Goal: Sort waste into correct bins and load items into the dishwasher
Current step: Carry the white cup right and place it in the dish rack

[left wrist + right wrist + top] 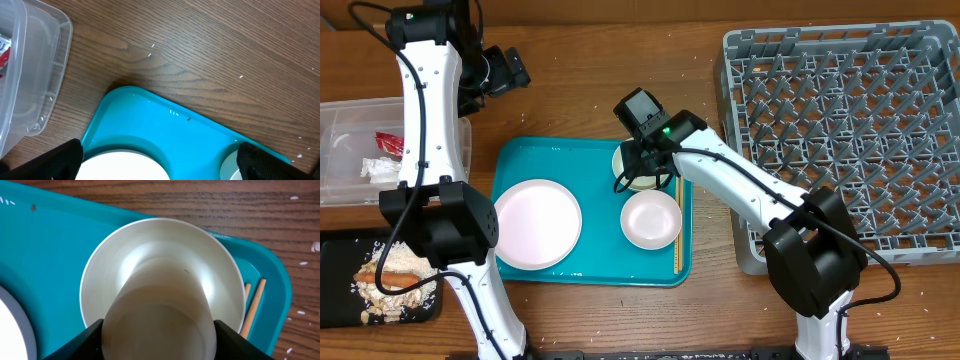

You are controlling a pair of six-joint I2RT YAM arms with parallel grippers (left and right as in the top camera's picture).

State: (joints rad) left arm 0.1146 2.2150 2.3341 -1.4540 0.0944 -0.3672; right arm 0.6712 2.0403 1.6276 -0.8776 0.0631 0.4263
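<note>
Wooden table [590,90] below you, and your right claw [160,337] presses its fingers on both sides of the small white cup [160,305], which stands in a pale bowl [160,235] on the teal tray [45,255]. Your left claw [159,162] hangs wide open over that tray's corner, near the clear tub [45,75]. The grey dish rack [850,130] sits at the right.

Right wrist view. Cup [160,315] between the right fingers [82,347]: blurred, base cut off by the lower edge; contact with the fingers not determinable. Bowl [150,240] beyond the fingers: near wall hidden behind the cup. Chopsticks [254,305] just right of the fingers: partly hidden by the bowl rim.

Left wrist view. Plate [120,167] between the left fingers [55,160]: only the far rim in frame. Tub [45,65] left of the fingers: cut off by the left edge.
</note>
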